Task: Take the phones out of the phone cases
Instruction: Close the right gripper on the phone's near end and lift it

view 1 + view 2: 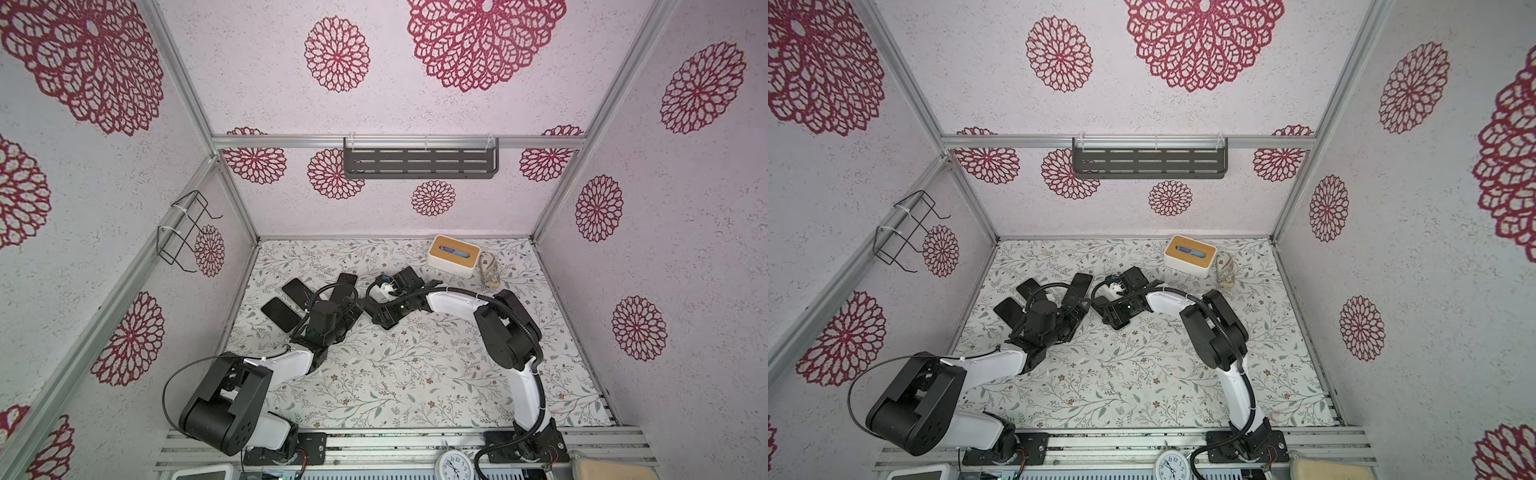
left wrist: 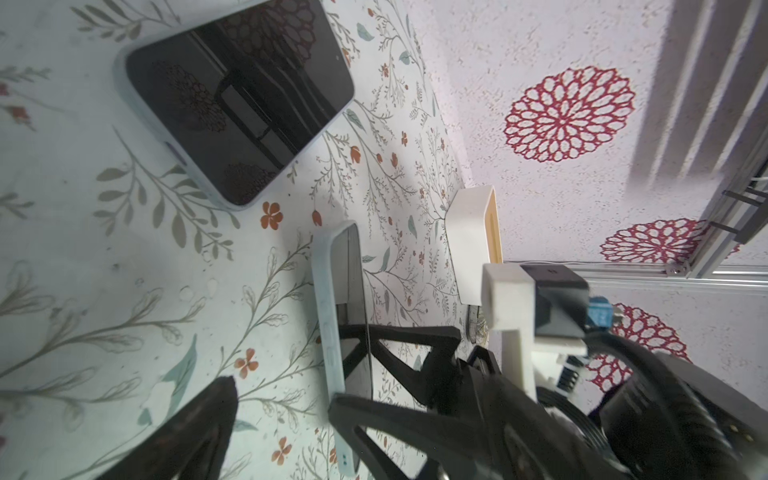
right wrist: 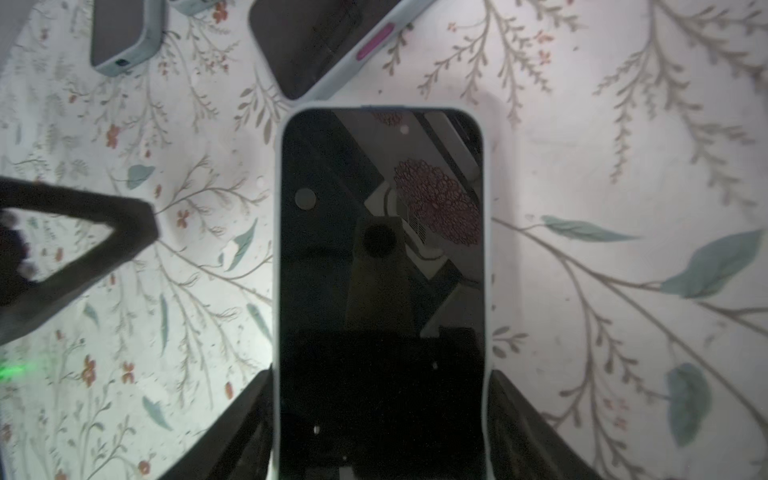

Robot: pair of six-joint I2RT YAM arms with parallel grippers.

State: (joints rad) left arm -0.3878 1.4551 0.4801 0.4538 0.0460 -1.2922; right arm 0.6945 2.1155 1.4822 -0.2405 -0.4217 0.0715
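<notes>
Pale phone case (image 2: 327, 316) gripped on both sides by right fingers (image 3: 523, 428), dark phone (image 3: 374, 311) inside it, left fingers (image 2: 203, 419) spread wide close by

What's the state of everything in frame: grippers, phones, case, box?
phone case, on the phone, gripped at its long sides.
phone, still in the case, screen dark.
right gripper, shut on the phone case.
left gripper, open, holding nothing.
other three phones, flat on the table, screens dark.
white box, wooden lid on.
</notes>
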